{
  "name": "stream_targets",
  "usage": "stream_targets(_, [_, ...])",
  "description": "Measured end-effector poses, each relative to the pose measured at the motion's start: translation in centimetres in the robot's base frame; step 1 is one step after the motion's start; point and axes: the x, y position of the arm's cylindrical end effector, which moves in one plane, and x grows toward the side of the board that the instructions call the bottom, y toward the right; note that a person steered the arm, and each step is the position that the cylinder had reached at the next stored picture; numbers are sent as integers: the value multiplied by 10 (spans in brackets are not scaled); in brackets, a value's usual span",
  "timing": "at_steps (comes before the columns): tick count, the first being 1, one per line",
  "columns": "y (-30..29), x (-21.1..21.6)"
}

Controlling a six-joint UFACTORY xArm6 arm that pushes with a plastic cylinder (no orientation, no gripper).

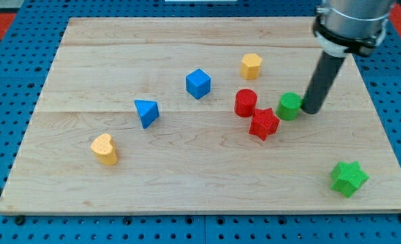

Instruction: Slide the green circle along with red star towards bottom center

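Observation:
The green circle [290,106] is a short green cylinder right of the board's middle. The red star [264,124] lies just below and left of it, touching or nearly touching. My tip [313,110] stands right against the green circle's right side, at the view's right. The dark rod rises from there to the arm at the view's top right. A red cylinder [245,103] sits just left of the green circle and above the red star.
A yellow hexagon-like block [252,66] lies above the red cylinder. A blue cube [198,83] and a blue triangle [146,112] lie left of centre. A yellow heart [104,149] is at the lower left. A green star [349,178] is at the lower right. The wooden board [186,183] sits on blue pegboard.

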Motion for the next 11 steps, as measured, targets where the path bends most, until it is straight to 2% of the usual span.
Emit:
stream_targets(1, [-11,-23])
stream_targets(2, [-48,-31])
stream_targets(3, [-60,-23])
stream_targets(6, [-48,11])
stream_targets(8, [-41,16])
stream_targets(11, [-90,23])
